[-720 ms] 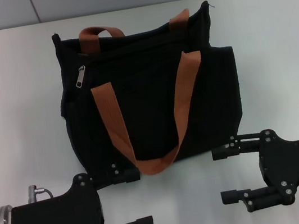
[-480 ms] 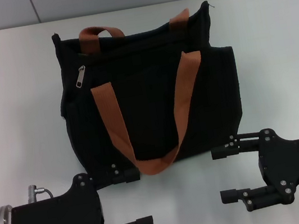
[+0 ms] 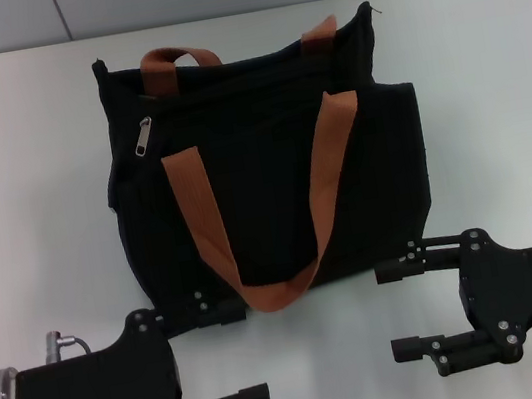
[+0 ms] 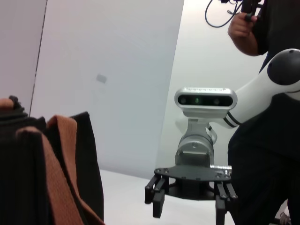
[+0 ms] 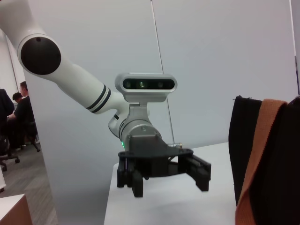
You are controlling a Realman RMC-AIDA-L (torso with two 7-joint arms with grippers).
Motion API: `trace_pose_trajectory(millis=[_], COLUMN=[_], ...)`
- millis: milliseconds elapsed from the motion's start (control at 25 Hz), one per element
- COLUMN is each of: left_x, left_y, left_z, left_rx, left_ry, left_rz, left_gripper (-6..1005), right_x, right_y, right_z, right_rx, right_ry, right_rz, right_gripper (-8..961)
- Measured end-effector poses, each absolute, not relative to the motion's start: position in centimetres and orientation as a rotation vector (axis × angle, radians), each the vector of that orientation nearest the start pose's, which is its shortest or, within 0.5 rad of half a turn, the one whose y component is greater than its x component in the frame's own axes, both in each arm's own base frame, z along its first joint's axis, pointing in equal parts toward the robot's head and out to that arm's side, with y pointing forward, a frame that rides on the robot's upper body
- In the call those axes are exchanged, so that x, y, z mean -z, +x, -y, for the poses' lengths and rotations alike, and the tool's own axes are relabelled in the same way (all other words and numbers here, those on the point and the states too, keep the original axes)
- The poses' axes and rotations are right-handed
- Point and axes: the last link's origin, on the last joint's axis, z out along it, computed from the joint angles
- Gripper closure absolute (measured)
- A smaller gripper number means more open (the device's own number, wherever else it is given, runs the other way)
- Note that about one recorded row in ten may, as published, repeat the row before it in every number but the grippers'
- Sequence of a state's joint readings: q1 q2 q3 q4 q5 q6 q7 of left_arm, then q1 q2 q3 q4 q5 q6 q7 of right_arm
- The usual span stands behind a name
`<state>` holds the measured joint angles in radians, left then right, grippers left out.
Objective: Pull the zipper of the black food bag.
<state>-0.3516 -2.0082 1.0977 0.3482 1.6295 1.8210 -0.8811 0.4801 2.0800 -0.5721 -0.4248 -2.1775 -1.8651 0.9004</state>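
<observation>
A white table (image 3: 494, 103) carried everything. The black food bag (image 3: 275, 193) stood upright on it near the middle, its rust-orange strap handles (image 3: 322, 201) spread over it. Nothing else could be seen resting directly on the tabletop.

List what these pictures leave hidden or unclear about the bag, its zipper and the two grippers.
- Zipper: head view only, too small to read its track or how far it is closed.
- Black food bag: cut off by the edge in both wrist views.
- Left gripper, right gripper: open, beside the bag's near edge; contact unclear.
</observation>
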Motion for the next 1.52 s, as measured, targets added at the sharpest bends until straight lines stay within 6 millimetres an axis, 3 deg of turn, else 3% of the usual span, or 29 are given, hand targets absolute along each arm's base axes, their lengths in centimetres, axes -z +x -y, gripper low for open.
trace_pose_trajectory(millis=[400, 520, 560, 800, 840, 1000, 1120, 1520], left_x=[2.0, 0.9, -0.2, -2.6, -3.8, -4.1, -3.8, -1.9], left_y=[-26.0, -25.5, -25.6, -26.5, -27.8, -28.7, -30.0, -29.7], left_z=[-22.1, -22.7, -23.6, -25.0, -26.4, -27.5, -28.7, -29.9], left_rx=[1.352, 1.424, 1.457, 1.473, 1.352, 1.241, 1.057, 0.898], left_ry=[-2.762, -2.615, -2.479, -2.266, -2.269, -2.315, -2.396, -2.488], left_rz=[0.180, 0.123, 0.136, 0.199, 0.241, 0.297, 0.356, 0.335], left_gripper=[180, 181, 181, 181, 181, 181, 181, 193], right_x=[3.0, 3.0, 3.0, 3.0, 3.0, 3.0, 3.0, 2.9], right_y=[27.3, 27.3, 27.3, 27.4, 27.4, 27.4, 27.4, 27.5], right_z=[-24.5, -24.5, -24.5, -24.5, -24.5, -24.5, -24.4, -24.4], right_rx=[-0.976, -0.978, -0.979, -0.977, -0.976, -0.977, -0.979, -0.979], right_ry=[-2.950, -2.948, -2.947, -2.945, -2.945, -2.944, -2.943, -2.943], right_rz=[-0.245, -0.247, -0.247, -0.251, -0.252, -0.253, -0.254, -0.265], right_gripper=[214, 215, 215, 215, 215, 216, 216, 217])
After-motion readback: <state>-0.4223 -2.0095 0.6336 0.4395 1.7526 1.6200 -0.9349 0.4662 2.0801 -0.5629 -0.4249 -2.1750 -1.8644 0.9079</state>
